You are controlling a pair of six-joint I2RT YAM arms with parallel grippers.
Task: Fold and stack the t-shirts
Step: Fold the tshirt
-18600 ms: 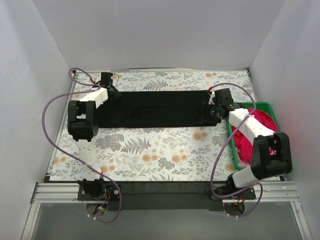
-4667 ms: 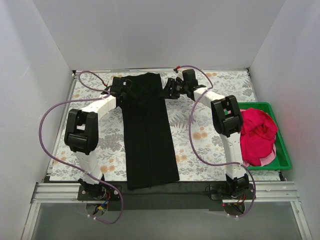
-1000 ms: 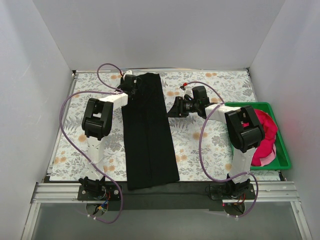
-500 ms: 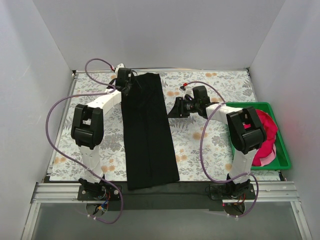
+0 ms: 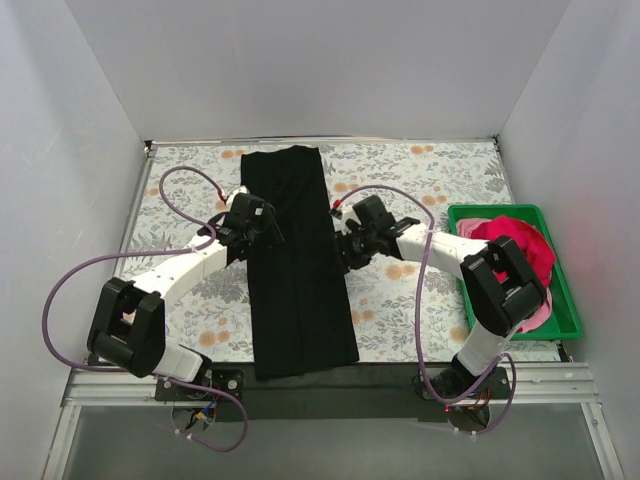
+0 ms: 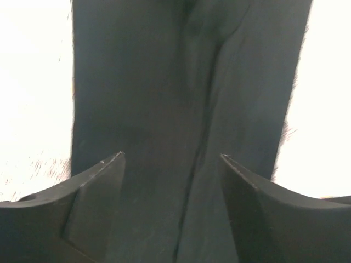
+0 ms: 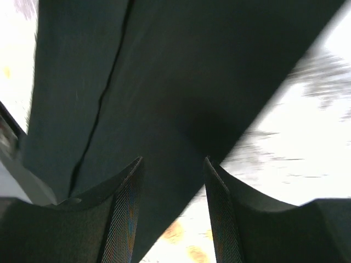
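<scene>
Reaching in from either side, the two arms flank the black t-shirt (image 5: 298, 300), which lies flat on the flower-patterned table (image 5: 440, 170) as a long narrow folded strip. It runs from the far side down to the near edge between the arm bases. The left arm (image 5: 170, 270) is folded low, its elbow out near the table's left front corner and its forearm slanting up and inward. This brings the left gripper (image 5: 266, 228) to the shirt's left edge, a little beyond the middle of the strip. In the left wrist view that gripper (image 6: 171, 159) has its fingers (image 6: 101, 181) spread well apart over the dark cloth, with nothing pinched between them. The right arm (image 5: 440, 245) bends at an elbow beside the green crate (image 5: 565, 325), and its forearm stretches leftward across the table. This places the right gripper (image 5: 346, 250) at the shirt's right edge, roughly opposite the left one. In the right wrist view its fingers (image 7: 129, 197) stand apart above that edge, with black cloth and bright tabletop visible through the gap, grasping nothing. The pinkish-red t-shirt (image 5: 520, 250) sits bunched in the crate at the right, well apart from both grippers.
</scene>
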